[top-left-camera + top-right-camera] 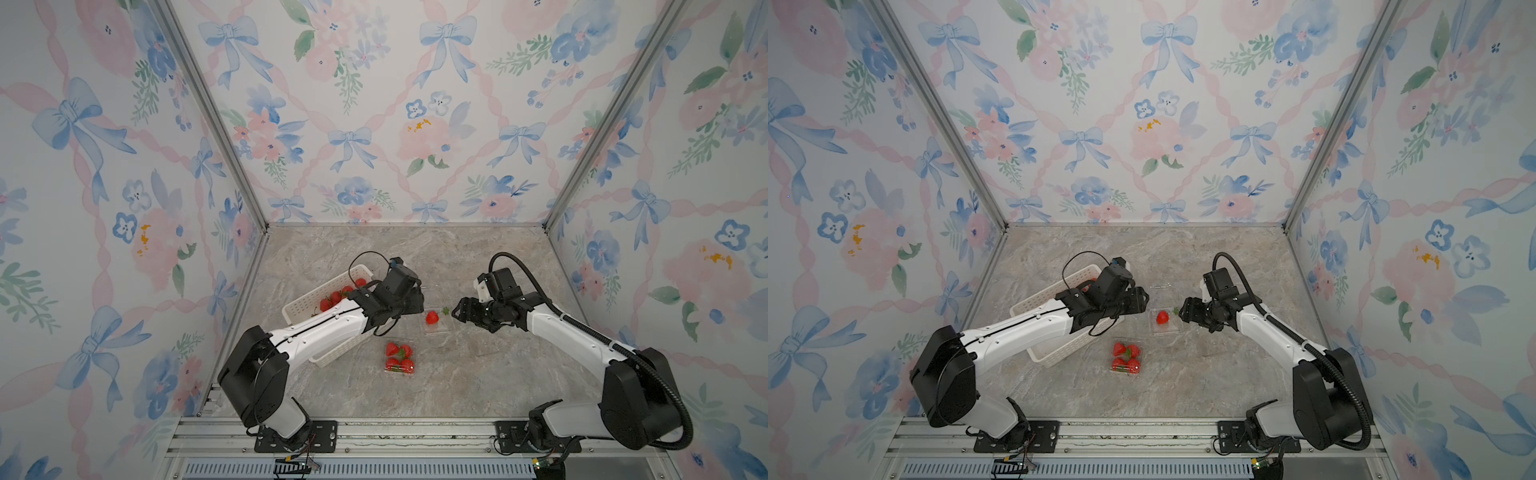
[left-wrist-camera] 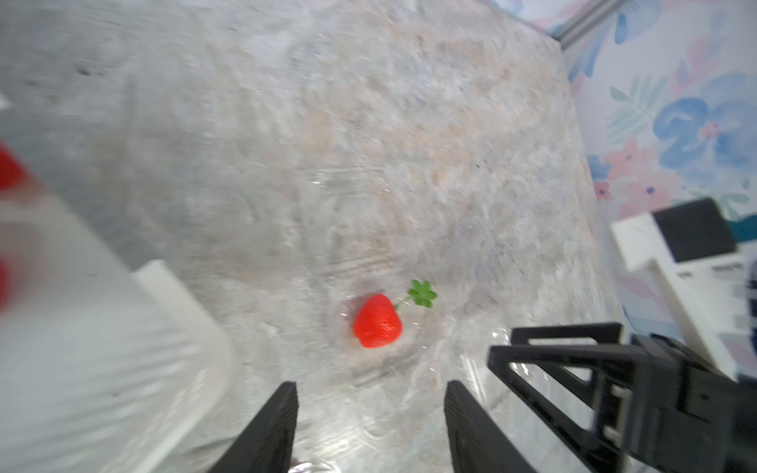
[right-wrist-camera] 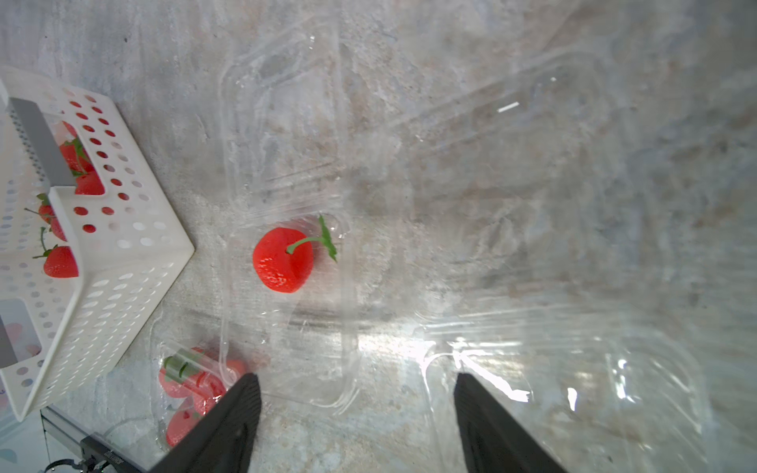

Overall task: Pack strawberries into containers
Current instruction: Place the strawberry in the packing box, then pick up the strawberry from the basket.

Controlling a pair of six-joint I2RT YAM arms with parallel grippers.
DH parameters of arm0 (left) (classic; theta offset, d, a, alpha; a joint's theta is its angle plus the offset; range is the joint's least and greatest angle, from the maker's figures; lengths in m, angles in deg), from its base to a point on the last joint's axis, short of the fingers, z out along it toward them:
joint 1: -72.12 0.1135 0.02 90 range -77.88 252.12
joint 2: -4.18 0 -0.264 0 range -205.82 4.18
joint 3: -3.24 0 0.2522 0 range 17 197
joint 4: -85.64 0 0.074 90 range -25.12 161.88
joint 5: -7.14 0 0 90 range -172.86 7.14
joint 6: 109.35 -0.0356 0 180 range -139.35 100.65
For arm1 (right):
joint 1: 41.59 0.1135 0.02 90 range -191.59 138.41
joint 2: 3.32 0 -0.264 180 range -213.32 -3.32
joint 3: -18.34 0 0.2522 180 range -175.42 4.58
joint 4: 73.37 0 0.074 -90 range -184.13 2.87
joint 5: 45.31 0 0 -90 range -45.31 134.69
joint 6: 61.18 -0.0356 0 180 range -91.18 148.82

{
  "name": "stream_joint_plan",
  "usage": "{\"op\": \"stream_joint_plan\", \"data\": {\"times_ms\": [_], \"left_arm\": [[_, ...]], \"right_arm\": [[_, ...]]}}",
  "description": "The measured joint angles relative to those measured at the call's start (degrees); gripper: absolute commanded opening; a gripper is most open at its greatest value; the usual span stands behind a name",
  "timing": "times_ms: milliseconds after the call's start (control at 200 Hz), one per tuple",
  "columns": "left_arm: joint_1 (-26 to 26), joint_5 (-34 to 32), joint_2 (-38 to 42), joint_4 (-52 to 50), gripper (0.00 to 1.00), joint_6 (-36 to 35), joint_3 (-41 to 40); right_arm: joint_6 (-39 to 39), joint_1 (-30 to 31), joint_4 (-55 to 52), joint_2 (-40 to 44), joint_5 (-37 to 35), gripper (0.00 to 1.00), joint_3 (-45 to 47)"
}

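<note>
A booth lined with floral wallpaper (image 1: 374,124) is seen in both top views, floored by a marbled grey tabletop (image 1: 478,382). A white perforated basket (image 1: 307,305) is set on its left half and is taken here as the reference. The left arm (image 1: 324,332) is stretched across the basket. Several loose strawberries (image 1: 336,297) are left inside it.

Just beside the basket, on its right, a packed punnet (image 1: 402,374) is filled with four strawberries (image 1: 399,358). Slightly farther from the basket on that same side, a second punnet (image 3: 286,352) is occupied by a lone strawberry (image 1: 432,317) lying on its side, its green cap turned away from the basket. A third punnet (image 3: 573,368), farther still from the basket, is seen bare.

The left gripper (image 2: 370,389) is held just past the basket's right edge, its jaws parted around nothing. The right gripper (image 3: 356,381) is held beyond the second punnet from the basket, its jaws likewise spread and unloaded.
</note>
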Motion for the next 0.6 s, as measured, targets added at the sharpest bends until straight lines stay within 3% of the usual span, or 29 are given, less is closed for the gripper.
{"op": "stream_joint_plan", "data": {"times_ms": [245,400,600], "left_arm": [[15.0,-3.2,3.7,-1.8,0.58,0.8,-10.5],[18.5,-3.5,1.7,-1.9,0.54,-0.1,-8.8],[20.4,-2.1,-6.4,-1.4,0.47,-2.1,-4.4]], "right_arm": [[2.9,8.2,1.6,-3.5,0.0,0.76,-8.7],[3.4,11.0,2.3,-9.0,0.0,0.75,-13.4],[3.5,11.6,2.4,-12.8,0.0,0.74,-15.5]]}}
